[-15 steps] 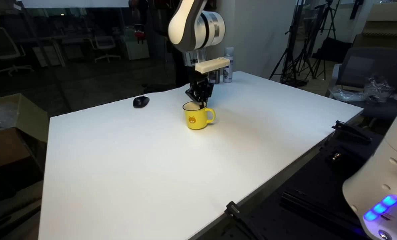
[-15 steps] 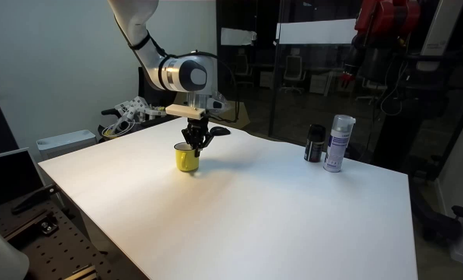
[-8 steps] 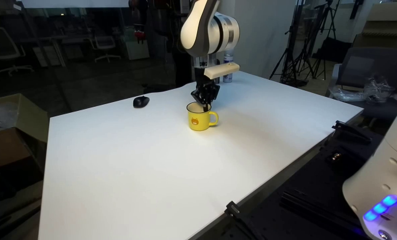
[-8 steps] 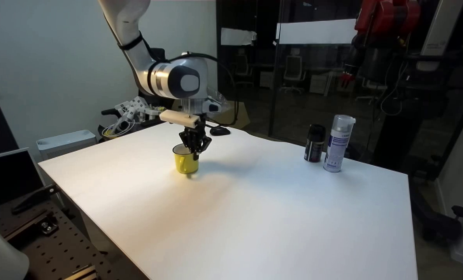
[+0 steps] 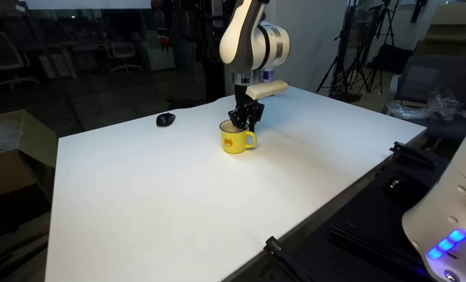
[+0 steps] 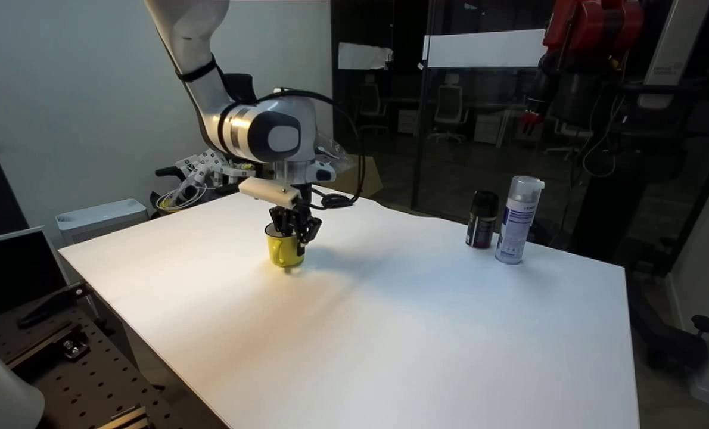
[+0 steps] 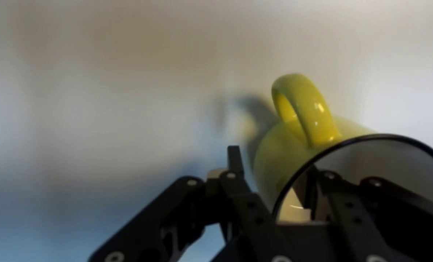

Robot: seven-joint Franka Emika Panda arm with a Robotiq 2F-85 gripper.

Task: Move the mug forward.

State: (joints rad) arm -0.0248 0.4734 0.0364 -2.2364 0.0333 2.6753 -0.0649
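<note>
The yellow mug [image 5: 233, 142] stands upright on the white table, in both exterior views [image 6: 283, 250]. A faint orange face mark shows on its side. In the wrist view the mug [image 7: 278, 154] is at the lower right, its handle toward the top and its pale inside partly seen. My gripper [image 5: 245, 126] is low over the mug's rim, also in an exterior view [image 6: 291, 237]. In the wrist view the gripper [image 7: 272, 174] is open and straddles the mug's wall. One finger [image 7: 234, 158] is outside with a gap to the wall; the other is inside the mug.
A small flat black object [image 5: 165, 119] lies near the table's far edge, also in an exterior view [image 6: 336, 201]. A dark bottle [image 6: 481, 220] and a white spray can [image 6: 515, 223] stand near the table's edge. The white table [image 5: 147, 203] extends around the mug.
My gripper has shifted slightly and come down lower over the mug's rim. The mug slid slightly between the two earlier moments and has hardly moved since.
</note>
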